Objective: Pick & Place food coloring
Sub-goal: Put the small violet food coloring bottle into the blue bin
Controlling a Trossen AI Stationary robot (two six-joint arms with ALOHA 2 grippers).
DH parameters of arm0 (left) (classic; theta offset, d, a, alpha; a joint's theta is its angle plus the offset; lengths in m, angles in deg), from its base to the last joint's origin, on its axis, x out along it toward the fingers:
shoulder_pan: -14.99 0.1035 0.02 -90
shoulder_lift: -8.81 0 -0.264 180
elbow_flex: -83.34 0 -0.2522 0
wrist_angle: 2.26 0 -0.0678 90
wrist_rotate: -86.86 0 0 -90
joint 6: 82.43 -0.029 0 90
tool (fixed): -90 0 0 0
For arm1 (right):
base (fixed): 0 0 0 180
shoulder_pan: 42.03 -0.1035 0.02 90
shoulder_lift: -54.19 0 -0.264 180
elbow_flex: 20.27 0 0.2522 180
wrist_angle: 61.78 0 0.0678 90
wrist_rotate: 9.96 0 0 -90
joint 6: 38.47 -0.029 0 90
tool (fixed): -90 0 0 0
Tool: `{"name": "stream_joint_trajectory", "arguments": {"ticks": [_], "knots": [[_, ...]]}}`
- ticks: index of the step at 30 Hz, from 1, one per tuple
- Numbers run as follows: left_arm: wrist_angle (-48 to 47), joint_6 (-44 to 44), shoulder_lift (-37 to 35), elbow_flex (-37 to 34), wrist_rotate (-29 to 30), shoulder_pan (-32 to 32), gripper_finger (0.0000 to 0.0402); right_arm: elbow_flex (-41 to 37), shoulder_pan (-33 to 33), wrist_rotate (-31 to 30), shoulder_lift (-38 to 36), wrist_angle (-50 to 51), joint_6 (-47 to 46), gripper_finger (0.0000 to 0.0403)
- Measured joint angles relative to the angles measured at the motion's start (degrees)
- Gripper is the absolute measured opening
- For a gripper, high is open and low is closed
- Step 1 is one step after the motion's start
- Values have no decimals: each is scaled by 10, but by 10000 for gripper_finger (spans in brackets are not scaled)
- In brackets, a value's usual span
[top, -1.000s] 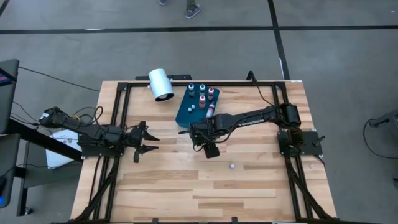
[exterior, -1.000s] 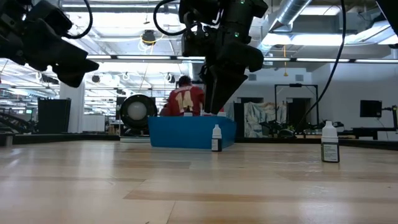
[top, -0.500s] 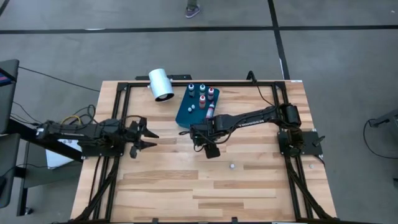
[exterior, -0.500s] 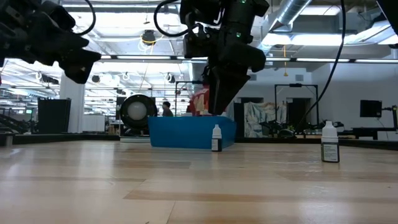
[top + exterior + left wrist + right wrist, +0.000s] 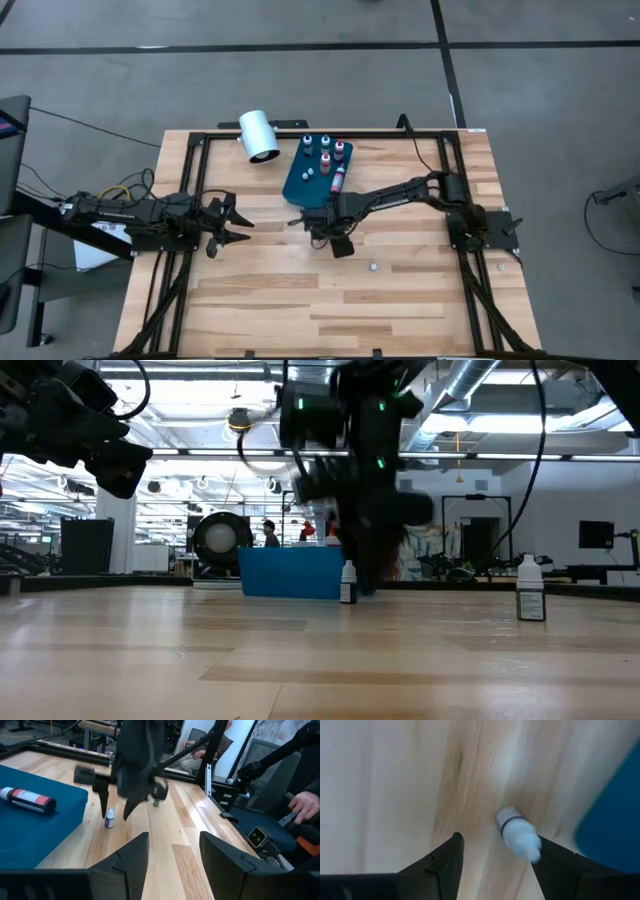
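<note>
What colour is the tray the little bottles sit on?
Dark blue tray; the high view shows it best.

A wooden table (image 5: 300,290) is shown. On it are laid a blue tray (image 5: 300,180) and white cylinder (image 5: 258,135) toward 12 o'clock, and two small bottles (image 5: 374,267) near centre.

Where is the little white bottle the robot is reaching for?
The little white bottle stands on the wooden table just beside the blue tray, between the open fingers of the right tool.
</note>
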Motion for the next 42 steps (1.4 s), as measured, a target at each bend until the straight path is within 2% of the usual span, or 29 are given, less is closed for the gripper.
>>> {"name": "stream_joint_trajectory", "arguments": {"ticks": [4, 16, 30, 42], "knots": [[-5, 0, 1, 0, 0, 0, 167, 3, 0, -30, 22, 0, -19, 207], [-22, 1, 1, 0, 1, 0, 167, -1, 1, -34, 10, -23, -23, 202], [-37, 1, 1, 0, 1, 0, 167, 1, 1, -32, 9, -29, -23, 113], [-40, 1, 1, 0, 2, 0, 167, 49, 5, -31, 9, -22, -17, 74]]}}
